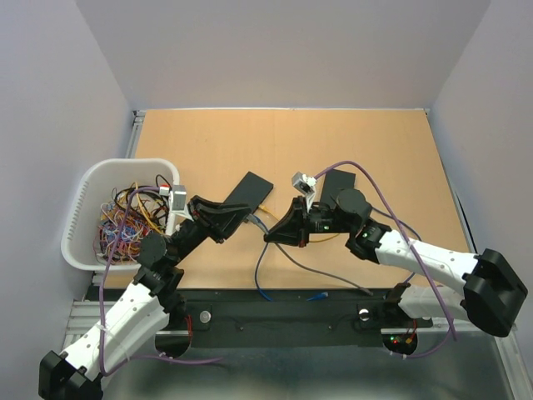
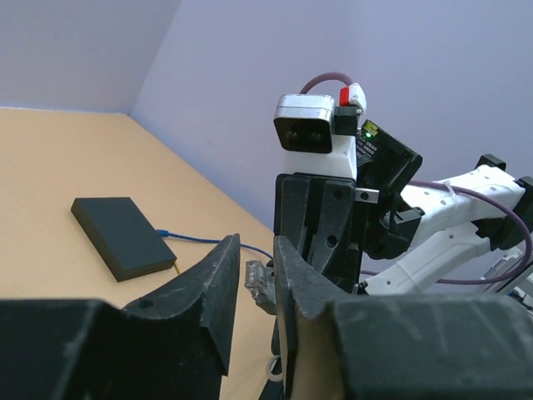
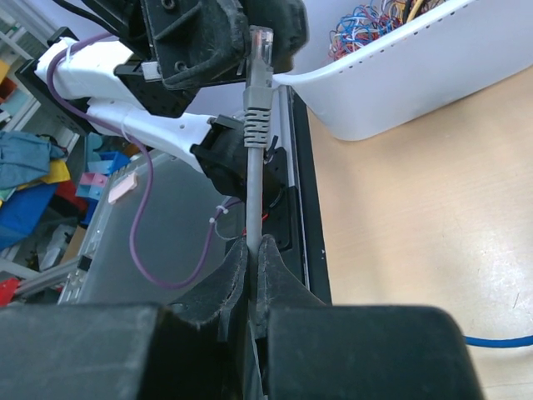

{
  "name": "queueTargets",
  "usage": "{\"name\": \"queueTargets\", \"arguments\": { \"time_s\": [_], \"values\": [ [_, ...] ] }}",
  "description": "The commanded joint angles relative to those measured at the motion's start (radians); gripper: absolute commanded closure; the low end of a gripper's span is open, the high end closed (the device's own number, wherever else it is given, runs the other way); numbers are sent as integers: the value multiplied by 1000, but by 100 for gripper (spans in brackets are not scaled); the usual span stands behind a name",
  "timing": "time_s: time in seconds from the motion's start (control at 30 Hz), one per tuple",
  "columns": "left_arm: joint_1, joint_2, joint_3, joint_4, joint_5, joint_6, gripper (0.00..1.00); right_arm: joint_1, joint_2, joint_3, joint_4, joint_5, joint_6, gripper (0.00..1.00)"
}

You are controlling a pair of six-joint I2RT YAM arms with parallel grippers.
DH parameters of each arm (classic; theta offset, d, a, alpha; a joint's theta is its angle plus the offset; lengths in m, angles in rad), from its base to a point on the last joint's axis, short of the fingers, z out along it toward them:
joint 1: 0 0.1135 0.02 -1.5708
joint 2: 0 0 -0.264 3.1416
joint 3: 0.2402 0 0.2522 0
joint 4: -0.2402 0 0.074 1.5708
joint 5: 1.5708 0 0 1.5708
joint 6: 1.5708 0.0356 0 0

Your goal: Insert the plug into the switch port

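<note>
From up top I have the tan worktop (image 1: 350, 133) filling the view. The left arm (image 1: 133, 308) and the right arm (image 1: 416, 254) both reach in to meet near its middle.

A white basket (image 1: 83, 208) sits at the worktop's left edge, stuffed with a tangle of coloured wires (image 1: 125, 221). Two flat black boxes lie farther in. The left black box (image 1: 250, 190) is angled just beyond the meeting point, and the right black box (image 1: 337, 182) is just beyond the right wrist. I can't make out a port on either one.

A blue cable (image 1: 260, 275) trails across the worktop toward the near edge.

On the right wrist camera, the right arm's fingers (image 3: 233, 283) are pressed together on a grey cable (image 3: 250, 200), pinching it a little below its ribbed boot. The cable stands straight out from them, off the worktop.

At its tip is the clear plug (image 3: 261, 40), which sits between the left arm's fingers (image 2: 208, 292). On the left wrist camera those fingers stand a little spread, with the plug in the gap and a slit of daylight on one side. I can't tell whether the other finger touches it.
</note>
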Motion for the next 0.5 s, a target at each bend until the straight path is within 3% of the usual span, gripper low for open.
{"name": "queueTargets", "arguments": {
  "time_s": [0.0,0.1,0.2,0.23,0.3,0.33,0.43,0.47],
  "values": [
    [6,-5,-5,66,24,3,71,-1,11,45,71,-11,0,100],
    [6,-2,-3,64,28,5,96,-1,14,45,73,-6,3,100],
    [6,3,0,58,28,5,100,-1,10,44,71,26,5,97],
    [6,3,2,55,22,5,100,-2,10,44,65,37,2,80],
    [6,8,26,-15,-1,8,100,-2,0,48,31,95,-18,58],
    [8,17,43,-64,-51,14,100,-1,-3,62,-33,118,-52,39],
    [6,41,126,-306,-163,20,100,-1,-4,91,-210,260,-116,22],
    [8,73,170,-422,-242,18,100,-1,-1,114,-251,352,-159,23]
  ]
}}
